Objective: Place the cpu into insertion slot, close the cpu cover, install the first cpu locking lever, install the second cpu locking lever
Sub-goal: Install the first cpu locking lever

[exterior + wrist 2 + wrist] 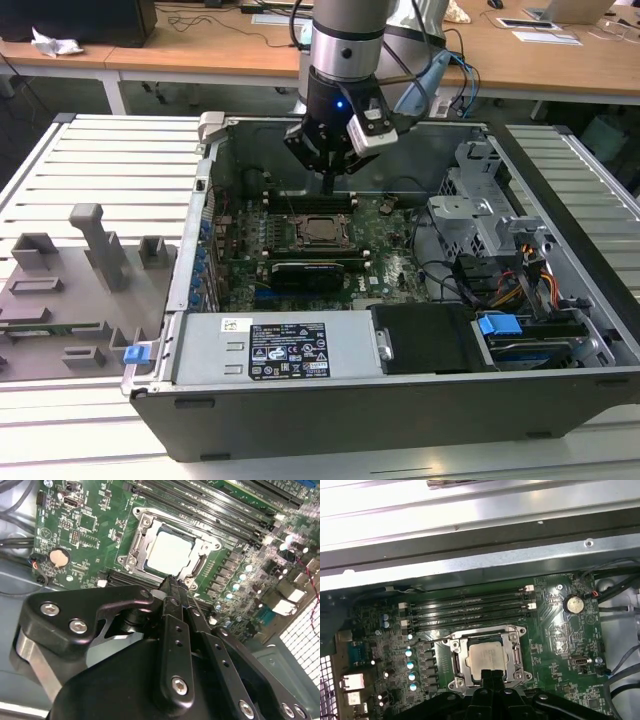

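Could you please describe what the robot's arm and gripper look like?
The arm is a silver-grey cylinder ending in a black wrist with a small blue light. The gripper is black, with slim tapering fingers fastened by silver screws.

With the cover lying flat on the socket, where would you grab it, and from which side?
The cover lies flat around the cpu, so only its thin frame bars are exposed. Probably best: pinch the bar on the coin cell side, coming straight down. The board looks barest there, while memory slots crowd another side. I cannot tell which edge is hinged.
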Motion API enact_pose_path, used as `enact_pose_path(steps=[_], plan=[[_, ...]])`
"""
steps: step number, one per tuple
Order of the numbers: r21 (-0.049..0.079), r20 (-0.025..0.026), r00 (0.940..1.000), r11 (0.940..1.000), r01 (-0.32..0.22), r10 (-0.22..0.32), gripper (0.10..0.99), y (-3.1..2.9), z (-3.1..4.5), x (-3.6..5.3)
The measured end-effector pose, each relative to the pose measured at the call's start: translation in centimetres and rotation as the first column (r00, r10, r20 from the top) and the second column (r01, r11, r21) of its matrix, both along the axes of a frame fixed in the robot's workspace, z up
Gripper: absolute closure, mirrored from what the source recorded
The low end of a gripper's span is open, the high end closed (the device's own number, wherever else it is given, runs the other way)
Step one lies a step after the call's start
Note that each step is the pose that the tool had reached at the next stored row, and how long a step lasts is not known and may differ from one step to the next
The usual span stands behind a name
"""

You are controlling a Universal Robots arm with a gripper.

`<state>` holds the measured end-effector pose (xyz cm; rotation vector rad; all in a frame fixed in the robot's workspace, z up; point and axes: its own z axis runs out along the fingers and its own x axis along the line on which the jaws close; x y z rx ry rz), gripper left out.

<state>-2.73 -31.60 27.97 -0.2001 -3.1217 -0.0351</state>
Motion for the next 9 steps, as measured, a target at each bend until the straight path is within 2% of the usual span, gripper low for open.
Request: enact_pose_path(steps=[2,9], plan=[[0.0,0.0,0.9996,0.9996,-0.03,0.03,0.98,0.0,0.0,0.0],[0.0,0.0,0.9972,0.9972,-0.075,0.075,0.98,0.0,0.0,0.0]])
